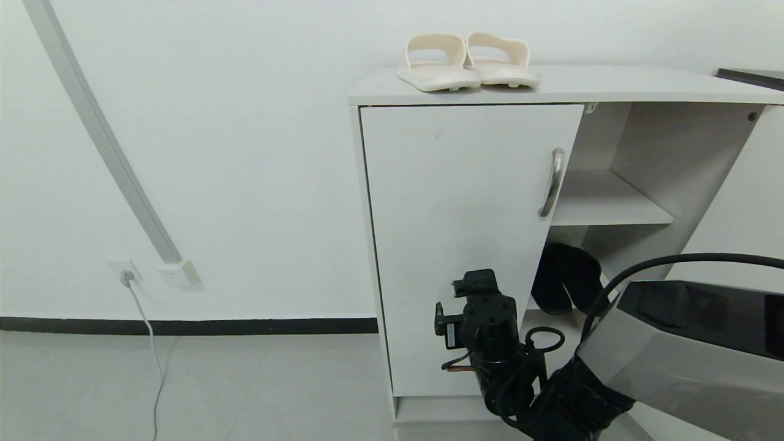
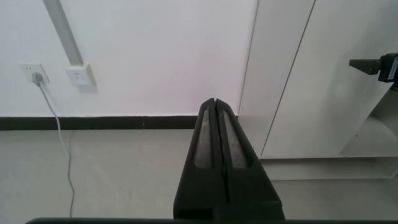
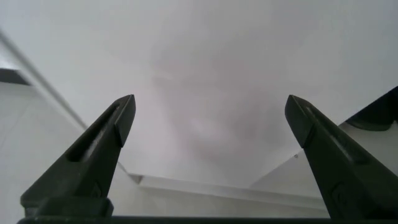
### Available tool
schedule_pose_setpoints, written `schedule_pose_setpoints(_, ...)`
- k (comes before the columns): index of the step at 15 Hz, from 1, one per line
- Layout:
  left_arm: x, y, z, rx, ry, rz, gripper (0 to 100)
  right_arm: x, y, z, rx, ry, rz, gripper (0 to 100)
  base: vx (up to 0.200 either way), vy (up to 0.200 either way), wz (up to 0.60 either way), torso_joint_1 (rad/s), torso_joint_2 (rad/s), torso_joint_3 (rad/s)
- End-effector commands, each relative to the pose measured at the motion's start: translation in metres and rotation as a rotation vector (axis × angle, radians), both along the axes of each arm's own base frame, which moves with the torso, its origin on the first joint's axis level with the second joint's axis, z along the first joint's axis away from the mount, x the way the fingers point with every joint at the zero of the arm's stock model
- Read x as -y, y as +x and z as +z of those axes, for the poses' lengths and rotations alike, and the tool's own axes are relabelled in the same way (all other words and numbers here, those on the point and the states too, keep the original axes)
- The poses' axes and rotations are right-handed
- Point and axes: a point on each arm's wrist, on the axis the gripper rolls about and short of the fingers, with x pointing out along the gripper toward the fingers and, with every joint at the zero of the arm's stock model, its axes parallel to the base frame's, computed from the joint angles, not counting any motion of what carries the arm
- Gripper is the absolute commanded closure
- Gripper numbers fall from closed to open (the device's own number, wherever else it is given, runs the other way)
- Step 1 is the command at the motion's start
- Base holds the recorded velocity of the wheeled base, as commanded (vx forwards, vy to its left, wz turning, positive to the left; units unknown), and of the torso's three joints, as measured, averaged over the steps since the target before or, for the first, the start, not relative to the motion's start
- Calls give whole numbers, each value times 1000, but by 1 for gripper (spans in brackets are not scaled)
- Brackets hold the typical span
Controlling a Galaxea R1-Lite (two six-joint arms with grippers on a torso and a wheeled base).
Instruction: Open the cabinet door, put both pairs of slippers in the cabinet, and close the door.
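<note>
Head view: right arm [image 1: 490,331] is low in front of the cabinet [image 1: 551,86], wrist up against the lower part of the closed left door [image 1: 459,245], below its handle [image 1: 553,182]. In the right wrist view the right gripper [image 3: 208,106] faces the white door panel up close, fingers spread wide with nothing between them. In the left wrist view the left gripper [image 2: 214,109] is low and to the left of the cabinet, aimed level at the wall just left of the cabinet, fingers pressed together and gripping nothing. The cabinet's right side stands open. The black slippers [image 1: 566,278] are inside on the lower level under the shelf [image 1: 612,205], propped upright. The cream slippers [image 1: 468,61] sit side by side on the cabinet top, above the left door. Wall socket [image 1: 125,272] with a cable plugged in is off to the left.
</note>
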Motion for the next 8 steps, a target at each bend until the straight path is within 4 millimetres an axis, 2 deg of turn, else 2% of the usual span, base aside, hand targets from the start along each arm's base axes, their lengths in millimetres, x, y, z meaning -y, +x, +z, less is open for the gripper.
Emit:
schedule_pose_setpoints(1, 0, 0, 0, -1, 0, 2, 100, -1, -1, 0, 0, 0, 4, 0, 0, 0, 0, 0, 0, 0)
schedule_pose_setpoints(6, 0, 0, 0, -1, -1, 0, 100, -1, 0, 7, 52, 37, 16, 0, 0, 0, 0, 0, 0, 0)
schedule_pose_setpoints(8, 0, 0, 0, -1, 0, 2, 100, 0, 1, 3, 69, 13, 19, 0, 0, 0, 0, 0, 0, 0)
